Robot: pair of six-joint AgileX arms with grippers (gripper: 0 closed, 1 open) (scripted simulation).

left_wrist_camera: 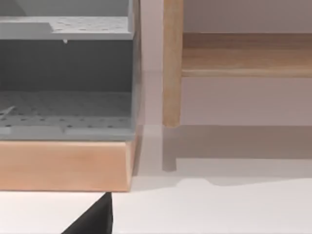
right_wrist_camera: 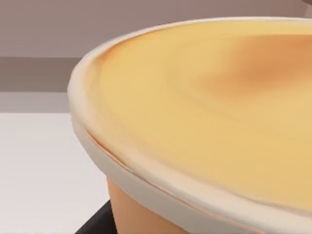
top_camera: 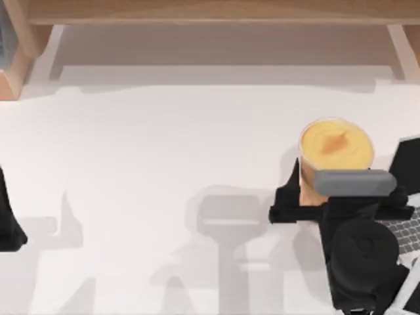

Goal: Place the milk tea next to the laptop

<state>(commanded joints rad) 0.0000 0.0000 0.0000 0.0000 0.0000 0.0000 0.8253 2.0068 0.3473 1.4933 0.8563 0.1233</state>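
Note:
The milk tea (top_camera: 336,146) is an orange-tan cup with a creamy yellow top, standing at the right of the table. In the right wrist view the milk tea (right_wrist_camera: 209,112) sits very close, and one dark finger (right_wrist_camera: 95,222) lies against its wall. My right gripper (top_camera: 341,197) is shut on the cup's lower body from the near side. The laptop (top_camera: 412,165) lies at the far right edge, just right of the cup, its black screen and grey keys partly hidden under my right arm. My left gripper (top_camera: 8,223) stays parked at the table's left edge.
A wooden shelf (top_camera: 210,10) runs along the back of the table. At the back left stands a grey perforated rack (left_wrist_camera: 63,73) on a wooden base, beside a wooden post (left_wrist_camera: 171,63). The white tabletop (top_camera: 164,151) stretches left of the cup.

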